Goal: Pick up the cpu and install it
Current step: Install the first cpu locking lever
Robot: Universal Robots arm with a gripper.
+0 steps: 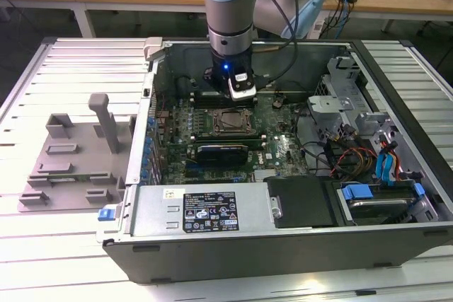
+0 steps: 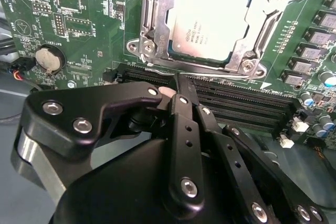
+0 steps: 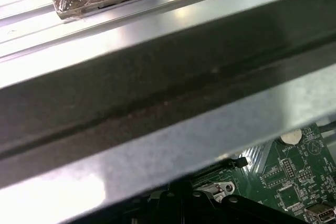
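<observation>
cpu (image 2: 210, 22) seated flat in socket frame (image 2: 152, 24) | gripper (image 2: 176, 90) above memory slots (image 2: 236, 103), jaws pressed together, holding nothing

Room above socket frame (image 2: 157, 35) looks open; memory slots (image 2: 247, 103) sit just beside it, w/ claw (image 2: 176, 90) over them; case wall (image 3: 157, 103) probably close behind.

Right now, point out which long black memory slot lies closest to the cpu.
The memory slot running right along the socket frame, beside the seated cpu; the other slots lie parallel, farther off towards the claw.
</observation>
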